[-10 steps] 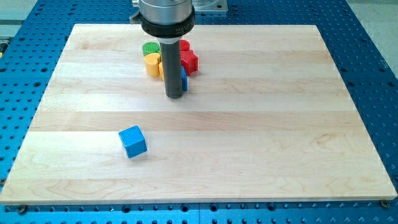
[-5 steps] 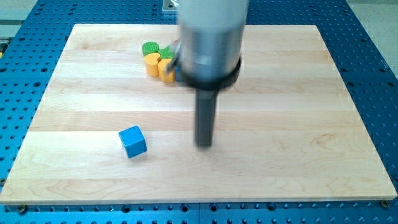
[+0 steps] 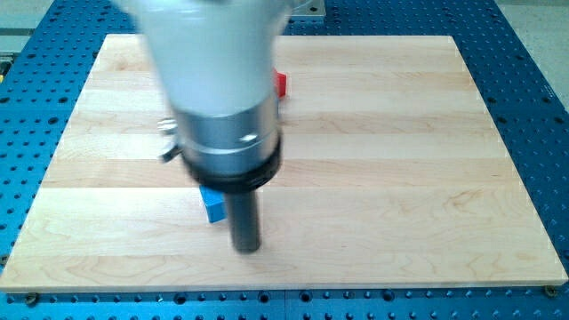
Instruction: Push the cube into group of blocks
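The blue cube (image 3: 212, 207) lies on the wooden board (image 3: 400, 178) at lower centre-left, its upper part hidden behind my arm. My tip (image 3: 246, 248) rests on the board just to the right of and slightly below the cube, close against it; I cannot tell whether they touch. Of the group of blocks near the view's top, only an edge of a red block (image 3: 281, 84) shows; the rest are hidden behind the arm's blurred body.
The board sits on a blue perforated table (image 3: 533, 107). The arm's wide body (image 3: 218, 89) covers much of the board's upper left.
My tip has swept from beside the group at the top, across the middle of the board, down and left to the cube's right side. The cube now shows slightly further right.
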Robot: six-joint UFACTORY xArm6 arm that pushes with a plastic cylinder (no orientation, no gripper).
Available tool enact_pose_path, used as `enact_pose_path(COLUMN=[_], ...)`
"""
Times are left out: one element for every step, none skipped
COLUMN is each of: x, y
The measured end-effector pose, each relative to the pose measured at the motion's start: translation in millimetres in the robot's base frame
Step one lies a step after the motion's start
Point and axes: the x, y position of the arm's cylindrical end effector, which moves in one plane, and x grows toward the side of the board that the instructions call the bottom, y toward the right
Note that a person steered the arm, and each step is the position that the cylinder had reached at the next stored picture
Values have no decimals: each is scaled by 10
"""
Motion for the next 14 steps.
enact_pose_path(x=[-588, -1318, -1166, -1236, -2075, -2299, -2096, -2856, -2832, -3330, -3376, -3357, -3131, -2886], y=[-1124, -1594, -1486, -1066, -1288, -1444, -1963, -1488, -2362, -2159, -884, -631, -523, -298])
